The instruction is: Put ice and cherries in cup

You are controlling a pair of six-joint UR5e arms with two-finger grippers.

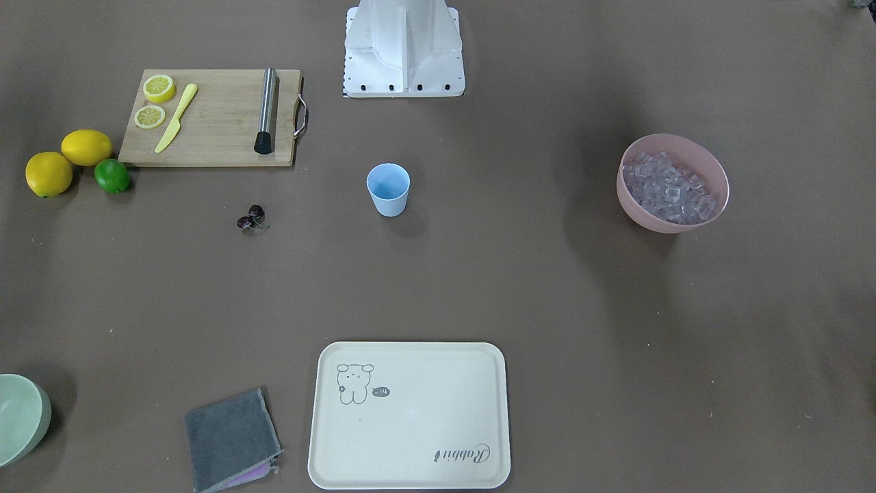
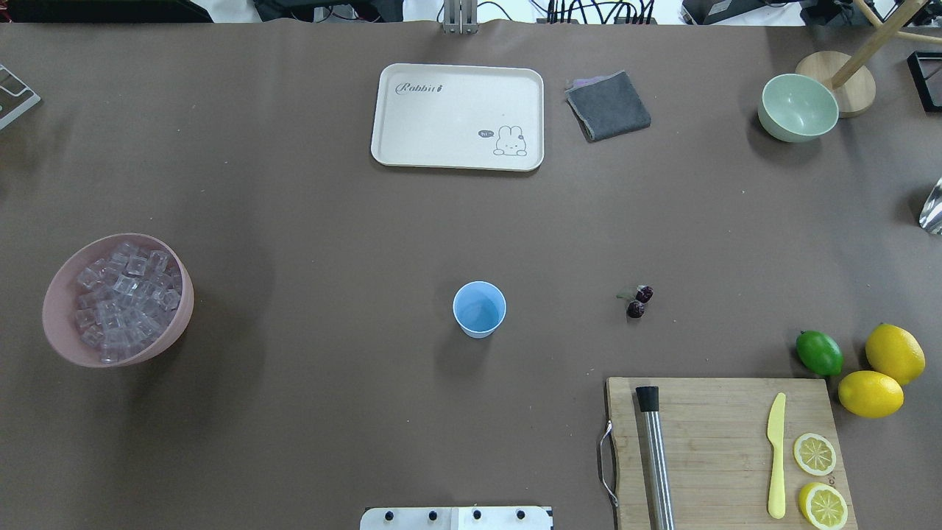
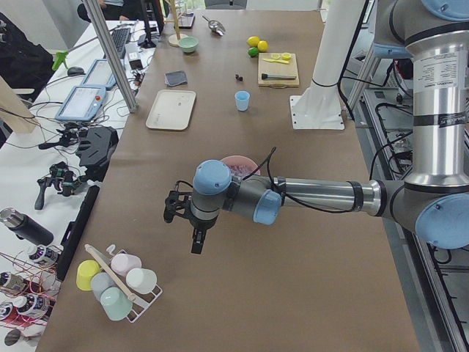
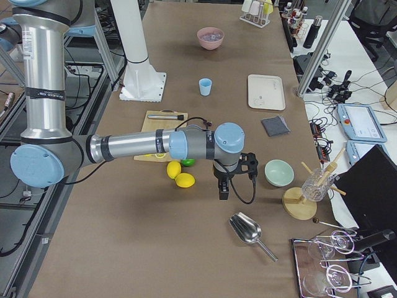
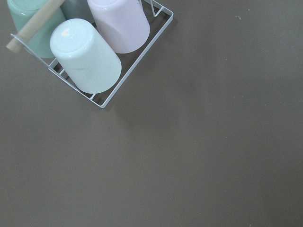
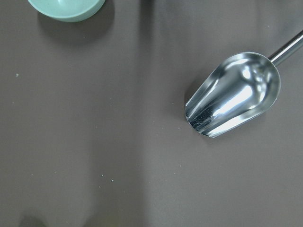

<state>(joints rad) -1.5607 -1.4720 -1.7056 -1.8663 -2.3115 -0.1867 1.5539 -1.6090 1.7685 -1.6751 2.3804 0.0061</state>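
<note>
The light-blue cup (image 2: 479, 309) stands upright mid-table, and nothing shows inside it. The cherries (image 2: 637, 302), two dark red ones on green stems, lie on the table toward the cutting-board side of the cup. The ice (image 2: 125, 294) fills a pink bowl (image 2: 59, 324) at the far left. My left gripper (image 3: 197, 242) hangs over the table's end beyond the pink bowl; it is open. My right gripper (image 4: 223, 190) hangs at the opposite end, between the lemons and the green bowl; it is open too.
A cutting board (image 2: 706, 412) holds a steel muddler (image 2: 655, 456), a yellow knife and lemon slices. Two lemons (image 2: 894, 353) and a lime (image 2: 819, 352) lie beside it. A cream tray (image 2: 456, 140), grey cloth (image 2: 608, 105), green bowl (image 2: 798, 107), metal scoop (image 6: 234, 94) and cup rack (image 5: 94, 52) lie around the edges.
</note>
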